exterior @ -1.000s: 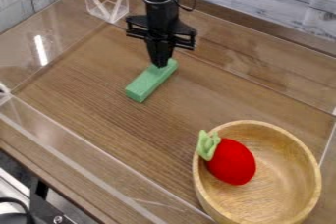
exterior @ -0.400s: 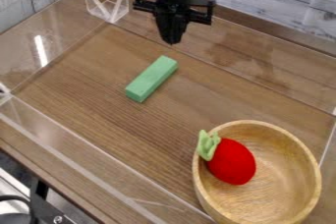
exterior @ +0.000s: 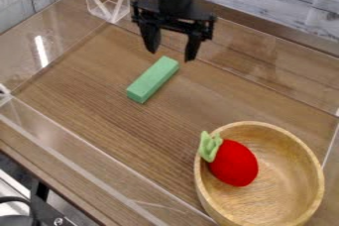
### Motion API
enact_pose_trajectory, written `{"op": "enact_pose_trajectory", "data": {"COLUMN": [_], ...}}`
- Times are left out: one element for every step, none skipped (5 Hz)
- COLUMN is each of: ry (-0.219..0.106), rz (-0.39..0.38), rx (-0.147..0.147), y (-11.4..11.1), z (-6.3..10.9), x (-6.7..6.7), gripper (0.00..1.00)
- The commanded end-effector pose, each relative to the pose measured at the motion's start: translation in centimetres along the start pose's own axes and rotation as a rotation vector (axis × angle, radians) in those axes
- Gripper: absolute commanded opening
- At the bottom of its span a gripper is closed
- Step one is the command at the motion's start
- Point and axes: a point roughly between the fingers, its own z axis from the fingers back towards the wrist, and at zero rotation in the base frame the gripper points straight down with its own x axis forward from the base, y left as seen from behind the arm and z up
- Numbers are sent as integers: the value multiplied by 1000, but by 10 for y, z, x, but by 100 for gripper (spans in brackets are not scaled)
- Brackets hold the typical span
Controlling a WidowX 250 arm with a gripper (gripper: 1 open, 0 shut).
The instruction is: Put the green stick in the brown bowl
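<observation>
The green stick (exterior: pixel 154 78) lies flat on the wooden table, angled from lower left to upper right. My gripper (exterior: pixel 175 50) hangs just above and behind its upper end, pointing down, open with its two black fingers spread wide and nothing between them. The brown bowl (exterior: pixel 294 202) sits at the lower right corner, well away from the stick. It holds a red strawberry-like toy (exterior: pixel 235 162) with a green leaf.
Clear acrylic walls (exterior: pixel 79 161) run around the table's edges. A clear folded bracket (exterior: pixel 106 5) stands at the back left. Bare wood lies between the stick and the bowl.
The gripper was shut with its tip at the stick's upper end. It has risen clear of the stick and its fingers have spread open. The stick has not moved.
</observation>
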Motion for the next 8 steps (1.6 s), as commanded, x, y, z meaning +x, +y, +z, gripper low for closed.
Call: {"op": "enact_pose_trajectory", "data": {"ry": [-9,8,22,31,34,34,27,10], "rz": [55,75,97,97,94,118,142,167], "rx": [18,28,39,45,45,47,45,33], "y": [0,3,6,4,0,2,3,7], "z": [-7,-22,-36,-47,-54,-48,-33,-5], "x": [-2,-8,-11,-22,-33,-33,-33,-25], "gripper": [100,100,100,100,0,0,0,0]}}
